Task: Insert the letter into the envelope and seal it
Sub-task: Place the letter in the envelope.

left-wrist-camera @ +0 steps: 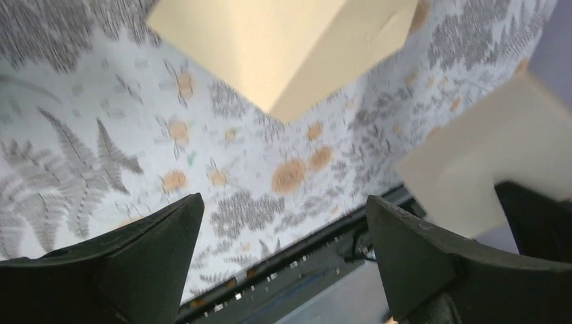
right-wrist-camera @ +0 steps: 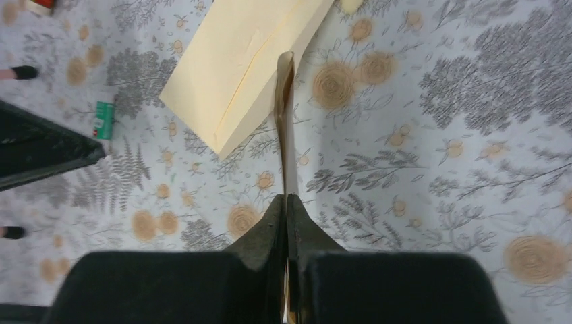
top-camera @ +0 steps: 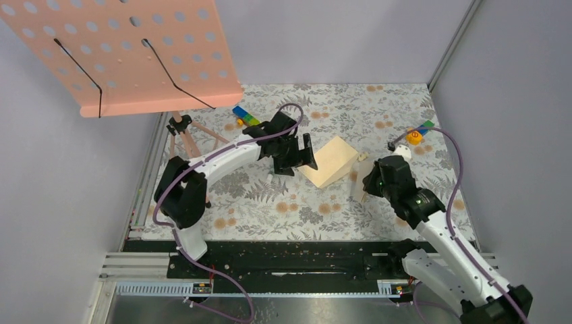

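Tan envelope lies mid-table; left gripper gapes beside it, right gripper pinches the cream letter upright.

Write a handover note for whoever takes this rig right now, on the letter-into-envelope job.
Left gripper: open and holding nothing. The envelope is ahead of its fingers, not between them.
Right gripper: shut on the letter, which it holds on edge just right of the envelope in the top view.
Envelope: lies on the floral table between the two grippers. One part looks raised along a crease, possibly the flap.
Done: the letter is picked up.
Left to do: the letter is not in the envelope yet. Insert it, then close and seal the flap.
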Robot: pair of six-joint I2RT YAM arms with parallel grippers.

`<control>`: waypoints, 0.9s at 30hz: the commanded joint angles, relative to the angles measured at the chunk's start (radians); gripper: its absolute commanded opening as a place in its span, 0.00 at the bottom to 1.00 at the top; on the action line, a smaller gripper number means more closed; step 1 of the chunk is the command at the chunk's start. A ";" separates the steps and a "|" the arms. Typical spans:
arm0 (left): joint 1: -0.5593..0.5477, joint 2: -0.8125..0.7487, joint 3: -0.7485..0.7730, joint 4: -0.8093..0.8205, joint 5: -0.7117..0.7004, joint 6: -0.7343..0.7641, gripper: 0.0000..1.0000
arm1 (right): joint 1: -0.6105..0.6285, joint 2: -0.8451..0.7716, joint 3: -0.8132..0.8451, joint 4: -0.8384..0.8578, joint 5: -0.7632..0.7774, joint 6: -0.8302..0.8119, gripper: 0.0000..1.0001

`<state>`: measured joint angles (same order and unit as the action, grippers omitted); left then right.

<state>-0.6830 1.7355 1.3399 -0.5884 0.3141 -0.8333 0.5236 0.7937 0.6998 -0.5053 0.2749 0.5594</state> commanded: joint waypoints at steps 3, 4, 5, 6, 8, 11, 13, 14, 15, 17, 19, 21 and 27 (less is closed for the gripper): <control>-0.014 0.125 0.212 -0.047 -0.195 0.163 0.92 | -0.261 -0.049 -0.094 0.124 -0.443 0.212 0.00; -0.015 0.159 0.255 -0.055 -0.216 0.176 0.92 | -0.282 -0.043 -0.095 0.141 -0.475 0.221 0.00; -0.015 0.199 0.313 -0.074 -0.223 0.197 0.91 | -0.300 -0.031 -0.093 0.148 -0.496 0.227 0.00; -0.015 0.250 0.379 -0.109 -0.229 0.217 0.91 | -0.308 -0.013 -0.091 0.152 -0.507 0.226 0.00; -0.017 0.346 0.519 -0.182 -0.226 0.247 0.91 | -0.317 0.011 -0.081 0.152 -0.515 0.228 0.00; -0.030 0.448 0.657 -0.212 -0.245 0.285 0.91 | -0.323 0.008 -0.078 0.154 -0.508 0.241 0.00; -0.040 0.485 0.692 -0.194 -0.301 0.314 0.91 | -0.323 -0.017 -0.084 0.152 -0.496 0.255 0.00; -0.041 0.506 0.712 -0.189 -0.309 0.329 0.91 | -0.323 -0.032 -0.087 0.150 -0.488 0.258 0.00; -0.041 0.525 0.735 -0.190 -0.310 0.339 0.91 | -0.323 -0.047 -0.091 0.141 -0.473 0.260 0.00; -0.041 0.565 0.780 -0.187 -0.345 0.353 0.91 | -0.323 -0.071 -0.096 0.120 -0.447 0.260 0.00; -0.040 0.610 0.812 -0.179 -0.363 0.339 0.91 | -0.325 -0.079 -0.099 0.107 -0.434 0.259 0.00; -0.041 0.660 0.843 -0.180 -0.332 0.333 0.89 | -0.326 -0.076 -0.101 0.104 -0.434 0.267 0.00; -0.058 0.657 0.731 -0.161 -0.239 0.300 0.88 | -0.326 -0.061 -0.085 0.105 -0.405 0.267 0.00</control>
<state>-0.7296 2.4256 2.1426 -0.7692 0.0330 -0.5217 0.2043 0.7219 0.6018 -0.3958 -0.1688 0.8204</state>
